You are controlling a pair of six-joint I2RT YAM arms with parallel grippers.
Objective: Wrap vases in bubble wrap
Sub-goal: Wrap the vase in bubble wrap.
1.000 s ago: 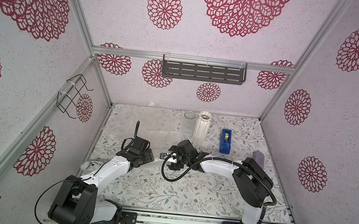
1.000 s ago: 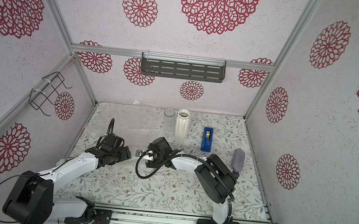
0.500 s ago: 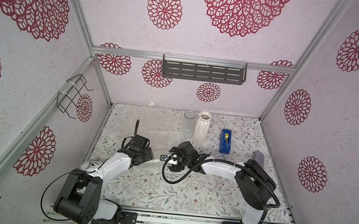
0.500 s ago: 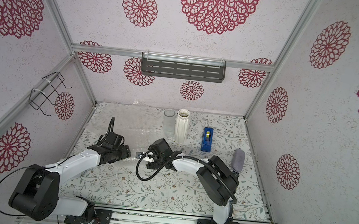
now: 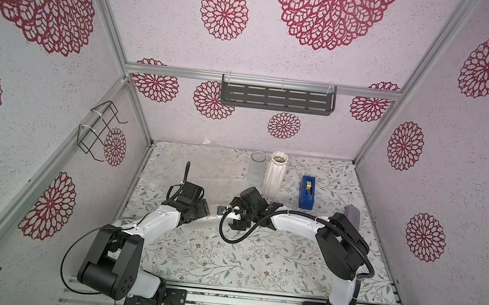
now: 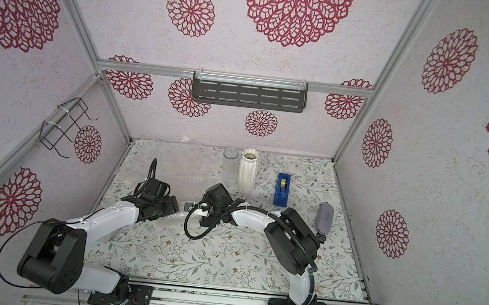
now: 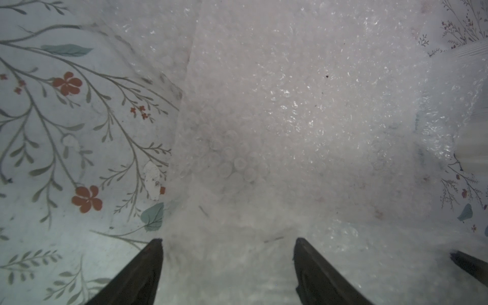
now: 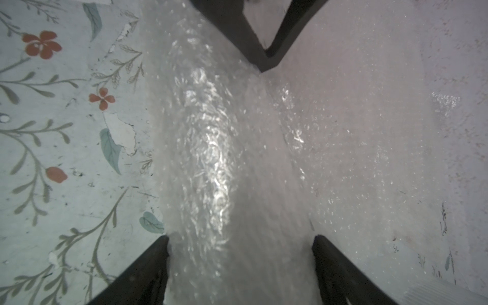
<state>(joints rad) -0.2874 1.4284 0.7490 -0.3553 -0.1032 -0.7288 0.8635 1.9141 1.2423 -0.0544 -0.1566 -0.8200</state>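
A roll of bubble wrap [image 8: 211, 158] lies on the table between my arms [image 5: 213, 218] [image 6: 179, 216]. My right gripper [image 8: 240, 237] [image 5: 227, 218] [image 6: 196, 213] is open around one end, with a fingertip against each side. My left gripper [image 7: 228, 240] [image 5: 204, 212] [image 6: 174, 207] faces it, jaws wide, around the other end. A clear glass vase [image 5: 256, 167] [image 6: 229, 165] and a white ribbed vase [image 5: 274, 178] [image 6: 247, 175] stand upright at the back. Flat bubble wrap [image 5: 204, 164] [image 6: 180, 165] [image 7: 264, 118] runs from the roll to the back left.
A blue tape dispenser [image 5: 307, 192] [image 6: 282, 189] stands right of the white vase. A grey object [image 5: 352, 215] [image 6: 325, 219] lies near the right wall. A dark shelf [image 5: 277, 98] hangs on the back wall and a wire rack [image 5: 100, 129] on the left wall.
Both grippers stay on the roll. The left arm has shifted a little, and the right wrist has edged slightly to the left.
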